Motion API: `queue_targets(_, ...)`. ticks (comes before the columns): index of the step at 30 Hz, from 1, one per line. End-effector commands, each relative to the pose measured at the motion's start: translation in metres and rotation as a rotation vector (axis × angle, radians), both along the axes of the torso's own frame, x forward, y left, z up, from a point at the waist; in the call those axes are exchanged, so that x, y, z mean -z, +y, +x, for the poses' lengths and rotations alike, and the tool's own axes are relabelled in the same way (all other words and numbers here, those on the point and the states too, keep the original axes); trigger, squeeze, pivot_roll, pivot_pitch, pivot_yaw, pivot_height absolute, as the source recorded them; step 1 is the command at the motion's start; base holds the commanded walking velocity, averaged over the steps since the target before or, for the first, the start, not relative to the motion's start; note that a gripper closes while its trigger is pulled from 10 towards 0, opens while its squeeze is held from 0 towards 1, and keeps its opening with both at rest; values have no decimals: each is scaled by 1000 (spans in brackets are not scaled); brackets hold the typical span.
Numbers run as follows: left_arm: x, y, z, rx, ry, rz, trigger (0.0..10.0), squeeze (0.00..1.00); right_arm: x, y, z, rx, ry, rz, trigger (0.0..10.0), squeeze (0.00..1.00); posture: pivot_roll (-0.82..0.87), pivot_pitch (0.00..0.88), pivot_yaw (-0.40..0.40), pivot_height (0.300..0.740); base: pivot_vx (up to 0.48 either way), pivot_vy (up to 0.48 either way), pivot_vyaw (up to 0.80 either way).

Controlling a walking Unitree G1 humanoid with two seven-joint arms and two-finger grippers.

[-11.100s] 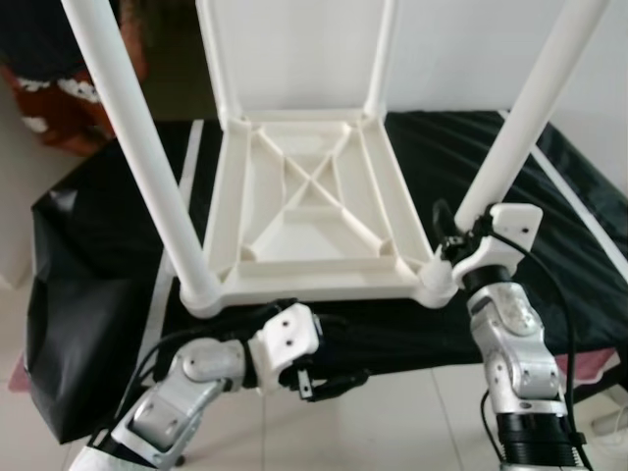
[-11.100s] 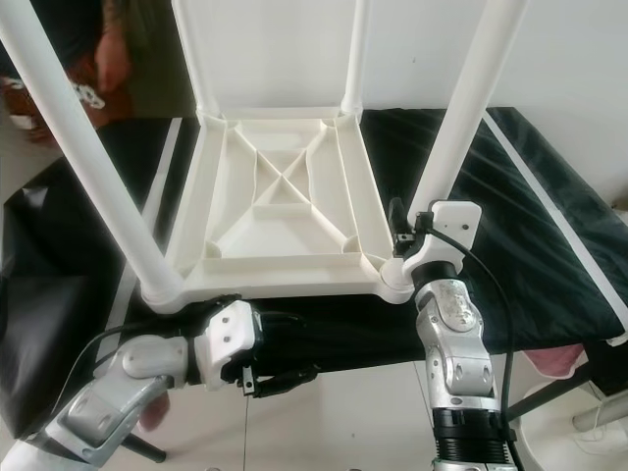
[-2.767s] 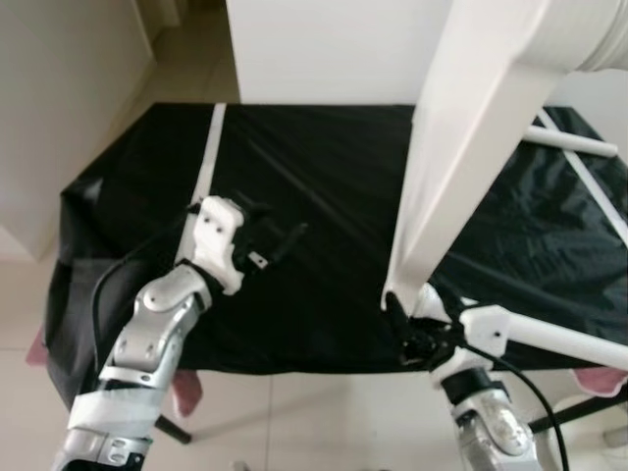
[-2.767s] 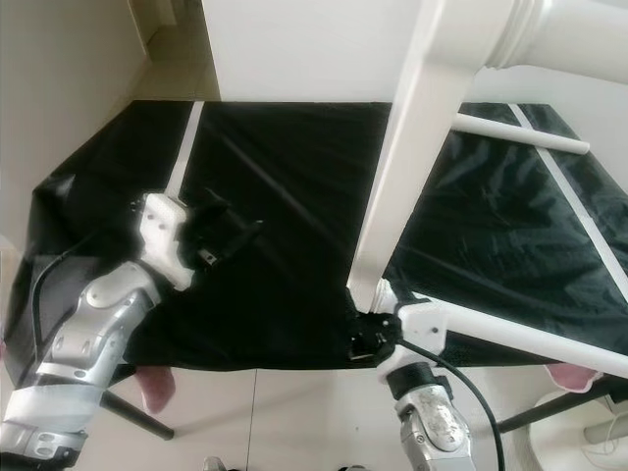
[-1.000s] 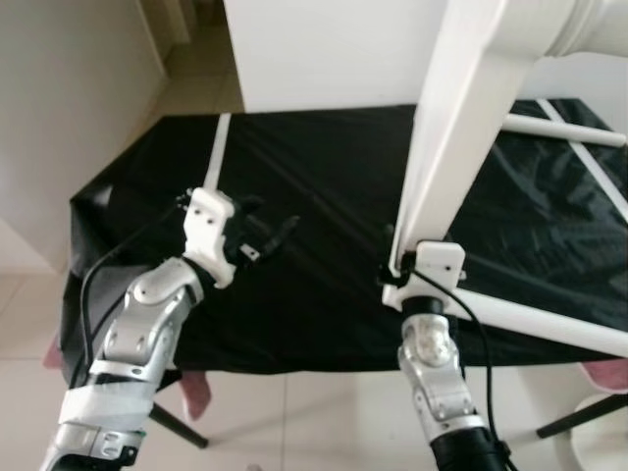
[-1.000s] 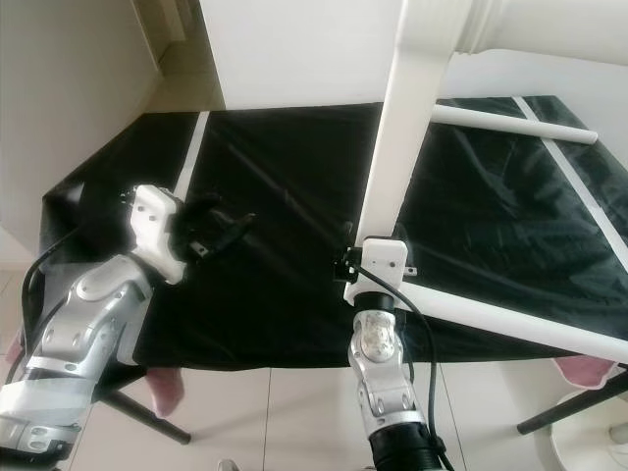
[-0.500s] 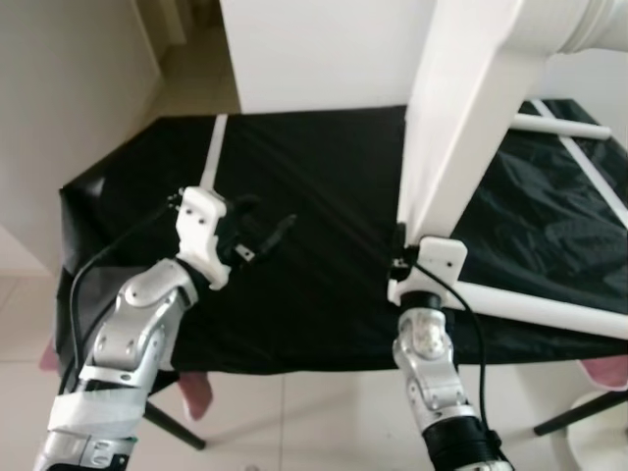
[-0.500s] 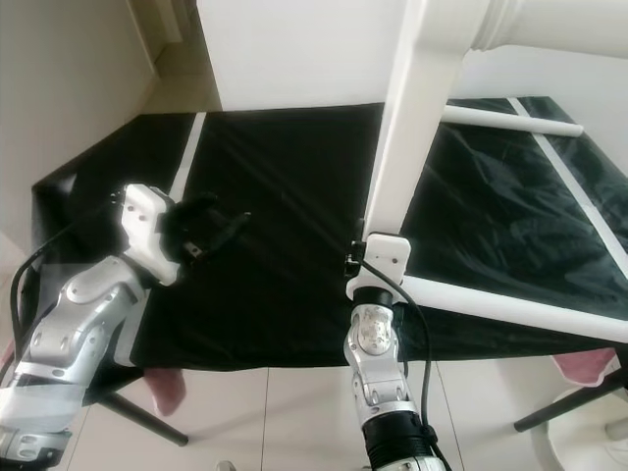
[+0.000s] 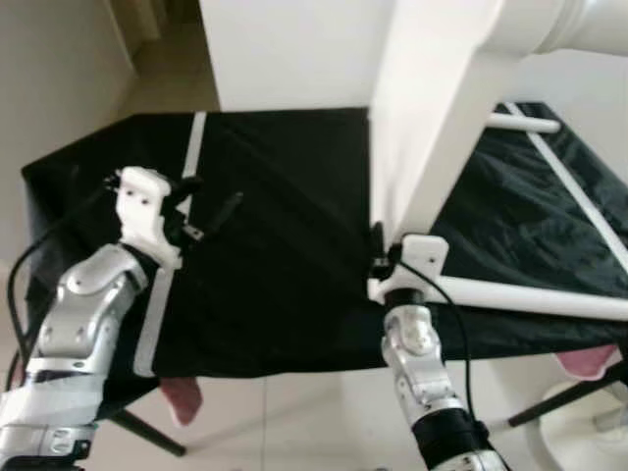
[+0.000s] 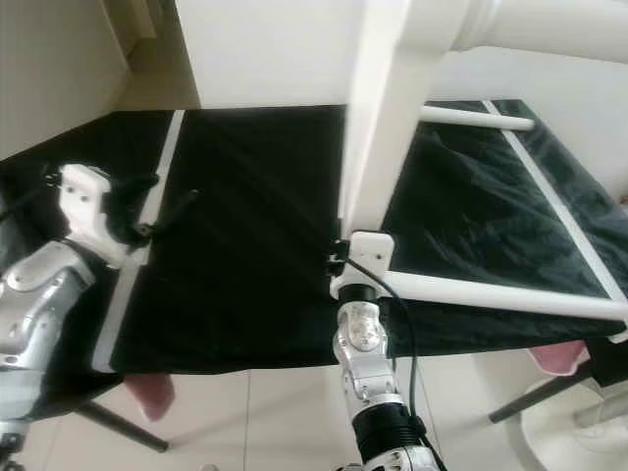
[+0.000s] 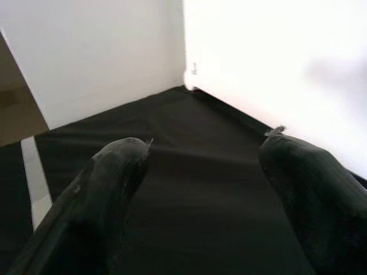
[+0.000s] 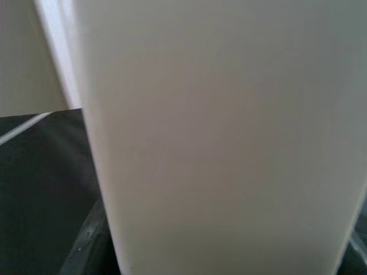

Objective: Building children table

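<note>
The white children's table [image 9: 432,108] is tipped on its side above the black cloth-covered worktop [image 9: 285,245]. One white leg [image 9: 530,296] runs level to the right, and another leg [image 9: 520,123] lies farther back. My right gripper [image 9: 378,257] is shut on the tabletop's lower edge near that leg's base. In the right wrist view the white panel [image 12: 218,137] sits between the dark fingers [image 12: 86,252]. My left gripper [image 9: 208,196] hovers open over the cloth's left side, apart from the table. Its fingers [image 11: 109,189] hold nothing.
A white stripe [image 9: 157,304] runs along the cloth's left side under my left arm. A white wall panel [image 9: 294,49] rises behind the worktop. A pink object [image 9: 182,397] hangs below the front edge, above the tiled floor [image 9: 294,422].
The view has shifted. My left gripper has swung left, farther from the white table, still open. My right gripper has now closed on the table edge.
</note>
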State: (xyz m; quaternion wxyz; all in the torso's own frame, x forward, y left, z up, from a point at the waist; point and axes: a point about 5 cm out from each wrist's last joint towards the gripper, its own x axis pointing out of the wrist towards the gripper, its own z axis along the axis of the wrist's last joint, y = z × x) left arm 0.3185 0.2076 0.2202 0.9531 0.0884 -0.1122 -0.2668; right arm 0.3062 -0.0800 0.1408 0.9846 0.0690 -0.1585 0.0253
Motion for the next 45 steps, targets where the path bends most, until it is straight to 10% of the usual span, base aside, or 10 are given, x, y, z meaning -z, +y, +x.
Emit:
queue_targets(1,-6,6,-2,62,-17,16,10000,0,-5,42,-9,-245,-39,-40,0,0,129,75,-6,740,0,0,0)
queue_targets(20,-19,30,1,-7,-51,16,10000,0,-2,63,-28,-408,-71,-45,0,0,139,84,-8,740,0,0,0)
queue_targets(21,-19,31,1,-8,-51,17,10000,0,-1,64,-28,-408,-65,-39,10000,0,140,88,-7,740,0,0,0)
queue_targets(22,-18,30,0,-7,-50,17,10000,0,-1,64,-28,-411,-64,-34,10000,0,140,88,-7,740,0,0,0)
queue_targets(23,-18,30,0,-5,-48,18,10000,0,-2,64,-28,-415,-63,-19,10000,1000,139,91,-5,740,0,0,0)
queue_targets(32,-16,26,-1,12,-45,16,10000,0,-8,52,-25,-357,-80,1,10000,1000,138,96,-6,740,0,0,0)
queue_targets(33,-15,25,-1,14,-44,15,10000,0,-10,48,-25,-333,-88,-6,10000,39,136,96,-10,740,0,0,0)
queue_targets(45,-16,25,-1,16,-48,-1,10000,0,0,12,-32,-260,-33,-27,10000,0,121,93,-17,740,0,0,0)
